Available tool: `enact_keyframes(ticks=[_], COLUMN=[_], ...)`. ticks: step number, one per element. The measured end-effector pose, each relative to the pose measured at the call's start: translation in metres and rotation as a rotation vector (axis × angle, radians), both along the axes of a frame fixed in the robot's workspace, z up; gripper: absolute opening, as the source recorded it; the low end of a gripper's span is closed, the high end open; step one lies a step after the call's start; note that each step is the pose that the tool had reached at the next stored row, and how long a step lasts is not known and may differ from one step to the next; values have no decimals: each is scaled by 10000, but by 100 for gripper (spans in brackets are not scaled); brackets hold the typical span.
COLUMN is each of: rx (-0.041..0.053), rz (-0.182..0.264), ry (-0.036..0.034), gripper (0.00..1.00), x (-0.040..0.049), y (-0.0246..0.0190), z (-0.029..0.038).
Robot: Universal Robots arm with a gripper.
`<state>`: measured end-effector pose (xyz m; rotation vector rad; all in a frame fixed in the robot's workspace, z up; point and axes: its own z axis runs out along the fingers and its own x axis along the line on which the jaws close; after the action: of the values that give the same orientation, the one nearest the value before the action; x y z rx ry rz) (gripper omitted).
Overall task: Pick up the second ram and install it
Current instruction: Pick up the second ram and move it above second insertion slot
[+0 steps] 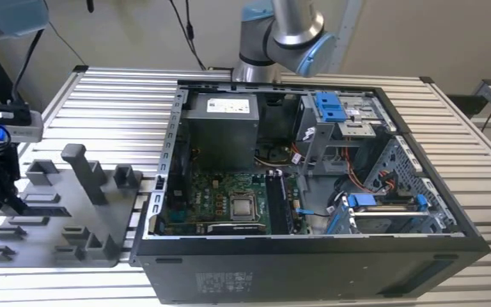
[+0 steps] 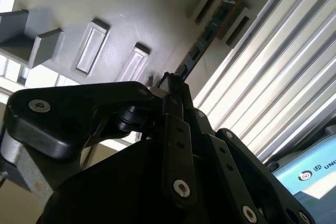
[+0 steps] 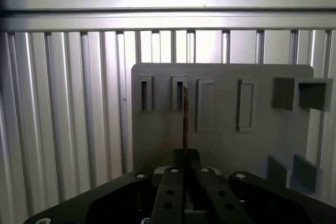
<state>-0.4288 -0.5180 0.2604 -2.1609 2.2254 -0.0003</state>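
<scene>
Now: open black metal computer case (image 1: 314,246), grey slotted plastic tray (image 1: 66,220), black two-finger gripper (image 3: 185,156), and the second ram (image 2: 206,36), a thin blue-green memory stick held on edge above the tray.
Light, stiff, fragile; hold its long edges, clear of chips. Gripper hangs low over the tray at the exterior view's left, fingers (image 3: 177,162) seemingly pinched on the stick's near end.

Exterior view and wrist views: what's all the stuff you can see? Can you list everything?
table: one, silver, slatted, under everything.
computer case: one, black, open, mid-table.
motherboard: one, green, inside the case.
blue clips: at least two, blue, inside the case.
holder plate: one, grey, at the exterior view's left.
upright post: one, grey, on the plate.
second ram: one, dark blue-green, on edge above the plate's slots.
arm: one, grey and blue, beyond the case.
claw: one, black, shut on the ram.
</scene>
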Motion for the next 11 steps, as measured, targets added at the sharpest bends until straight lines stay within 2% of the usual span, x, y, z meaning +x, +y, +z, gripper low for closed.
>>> enact_keyframes(ticks=[11], rx=[0], rz=[2], ry=[0], gripper=[14], x=[1], y=[-1], z=[140])
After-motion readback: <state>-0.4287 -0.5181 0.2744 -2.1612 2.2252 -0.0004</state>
